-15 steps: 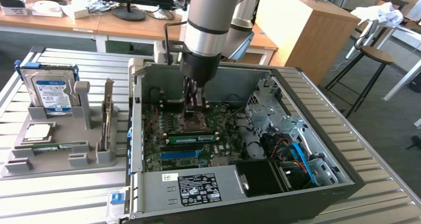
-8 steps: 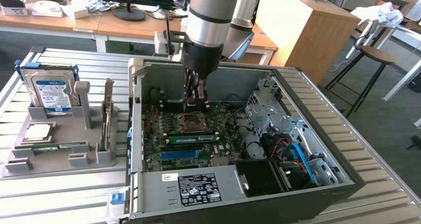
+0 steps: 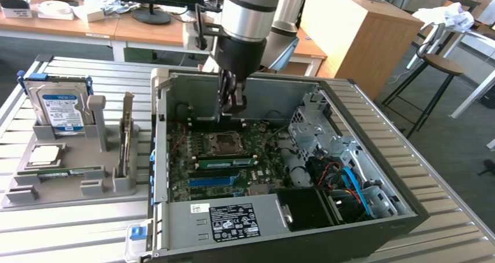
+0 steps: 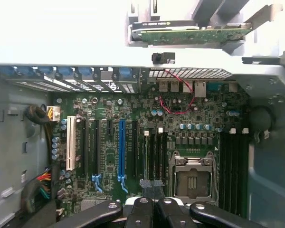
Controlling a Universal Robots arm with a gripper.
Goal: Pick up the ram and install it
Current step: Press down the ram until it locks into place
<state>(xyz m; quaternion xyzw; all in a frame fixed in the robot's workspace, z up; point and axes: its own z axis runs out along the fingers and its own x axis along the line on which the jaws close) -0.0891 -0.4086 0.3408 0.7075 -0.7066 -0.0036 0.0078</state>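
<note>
Below, slatted metal table (image 3: 433, 176) amid desks (image 3: 147, 28)

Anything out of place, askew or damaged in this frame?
Nothing stands out. The computer case lies open on its side, its motherboard looking intact. The shut gripper hangs above it, empty as far as I can see. A hard drive stands upright in the grey holder.

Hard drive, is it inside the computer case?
No, the hard drive stands upright in the grey holder outside the case, at the exterior view's left.
</note>
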